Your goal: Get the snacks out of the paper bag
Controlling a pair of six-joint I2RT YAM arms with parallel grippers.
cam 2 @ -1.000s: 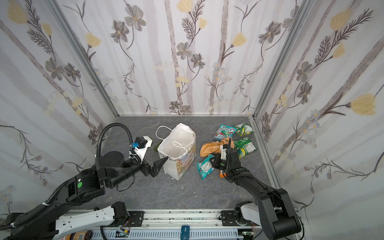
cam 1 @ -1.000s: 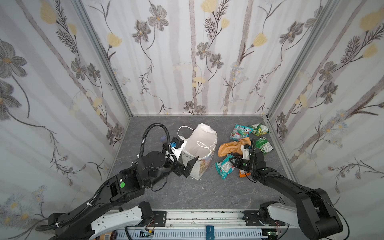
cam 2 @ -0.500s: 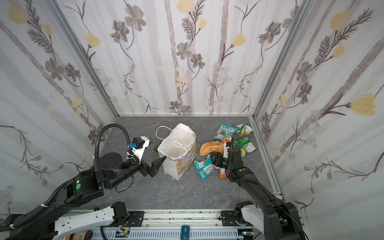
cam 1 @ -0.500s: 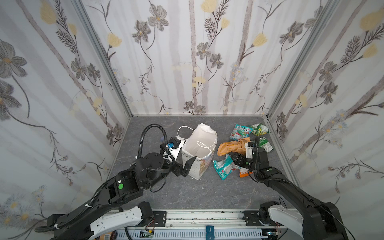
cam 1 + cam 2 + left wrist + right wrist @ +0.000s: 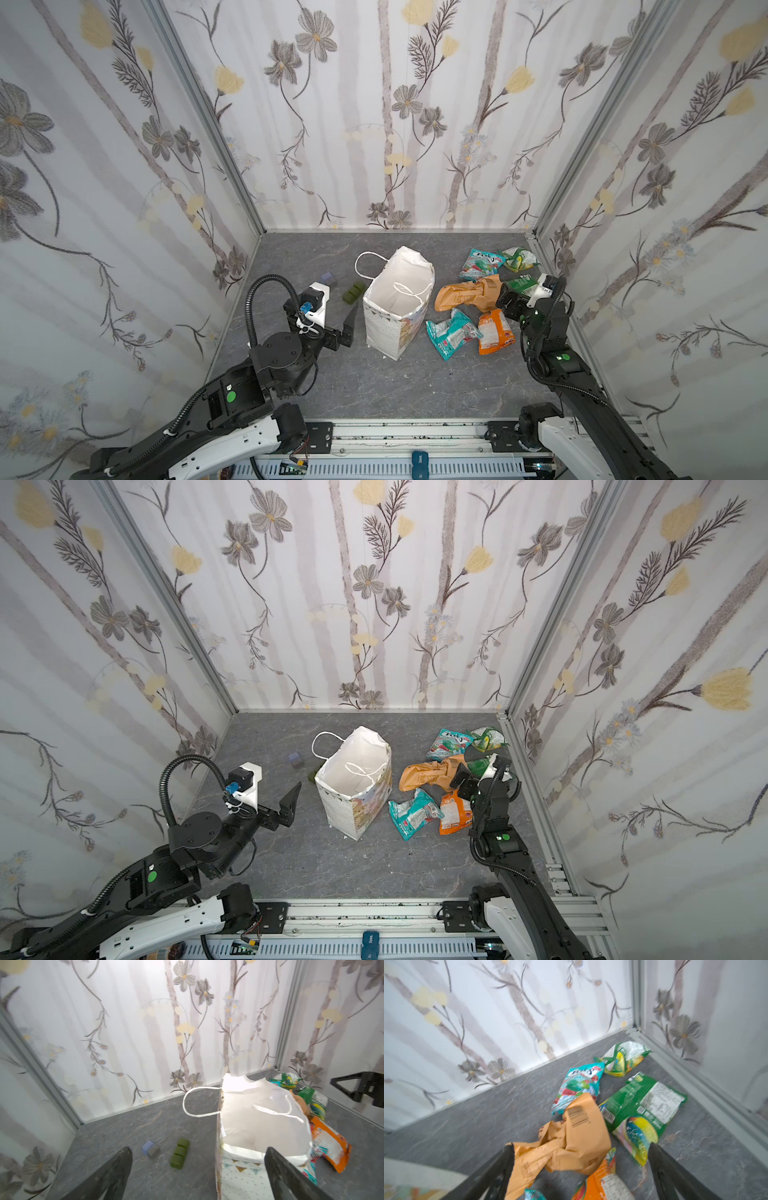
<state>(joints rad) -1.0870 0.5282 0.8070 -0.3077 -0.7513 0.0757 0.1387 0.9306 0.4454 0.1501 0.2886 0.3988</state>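
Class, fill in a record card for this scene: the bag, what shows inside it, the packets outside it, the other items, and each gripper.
Bag: tall white paper gift bag, upright, mouth open
Inside bag: no packet visible
Snacks out: six glossy plastic packets right of the bag in both top views: far teal packet, near teal packet, green-yellow packet, green packet, tan-brown packet, orange packet
Other items: dark green blocks, small blue block, left of the bag
left gripper: open, beside the bag, empty
right gripper: open, over the tan-brown packet, gripping nothing
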